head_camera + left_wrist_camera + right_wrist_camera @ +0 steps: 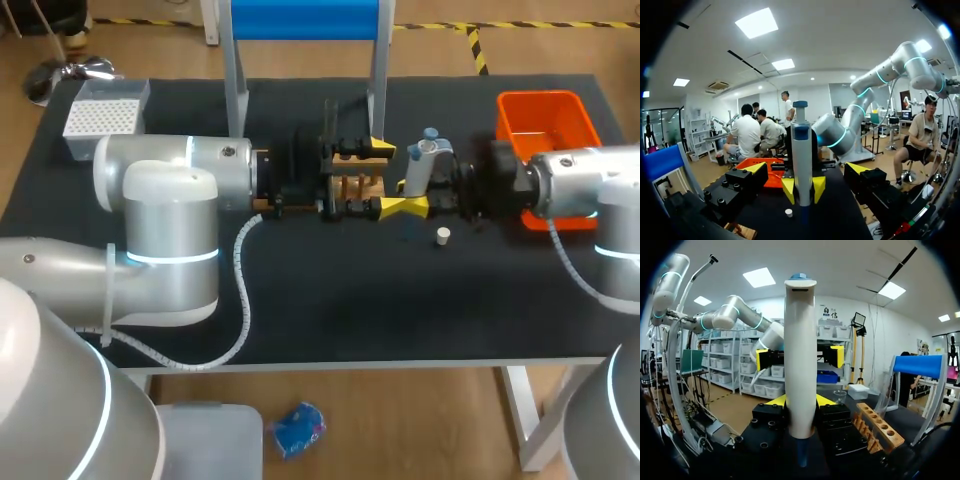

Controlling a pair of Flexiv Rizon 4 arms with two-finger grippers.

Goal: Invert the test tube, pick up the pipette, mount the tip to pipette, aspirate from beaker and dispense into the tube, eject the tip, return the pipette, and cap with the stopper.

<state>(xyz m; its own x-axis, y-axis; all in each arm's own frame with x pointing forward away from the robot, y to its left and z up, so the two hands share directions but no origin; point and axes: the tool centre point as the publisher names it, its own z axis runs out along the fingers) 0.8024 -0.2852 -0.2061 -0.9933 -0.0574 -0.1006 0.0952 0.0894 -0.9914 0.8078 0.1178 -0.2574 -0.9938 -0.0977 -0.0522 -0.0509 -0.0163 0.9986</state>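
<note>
Held upright mid-table, just right of the wooden rack (877, 425), pinched in the right gripper (800, 401): the pipette (800, 355) (nozzle down, presumably for seating a tip). Facing it, spread wide, holding nothing: the left gripper (375, 178).

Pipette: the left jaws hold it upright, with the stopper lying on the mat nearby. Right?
Not quite: the right jaws hold the pipette upright, as the right wrist view shows. The stopper does lie on the mat nearby.
</note>
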